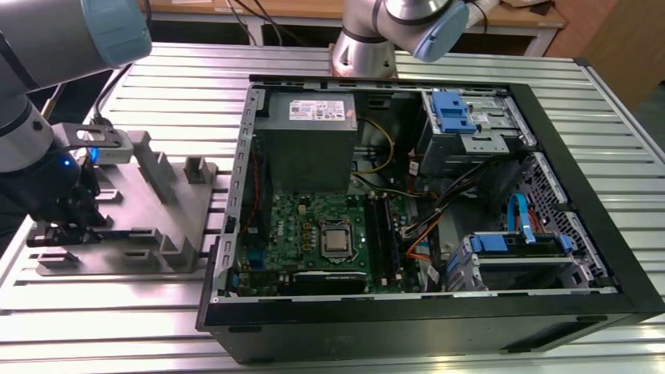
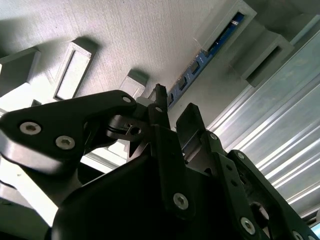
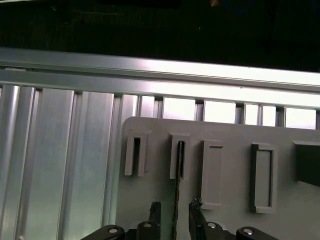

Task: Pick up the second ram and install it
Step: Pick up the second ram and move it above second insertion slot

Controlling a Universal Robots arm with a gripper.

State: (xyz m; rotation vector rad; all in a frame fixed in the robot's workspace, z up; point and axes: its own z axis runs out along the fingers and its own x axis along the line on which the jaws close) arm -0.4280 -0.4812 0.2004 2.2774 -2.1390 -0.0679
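Black two-finger gripper [image 3: 175,206] is down over the grey blocky plastic fixture [image 3: 235,175], fingers [image 3: 155,210] spread with a gap either side. Right between them, edge-on, stands the thin dark circuit-board strip, the second ram [image 3: 176,190], running on past the fingertips into a fixture slot.

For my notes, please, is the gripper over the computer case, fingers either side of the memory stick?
No: the first wrist view shows the gripper over the grey fixture, fingers either side of the memory stick.
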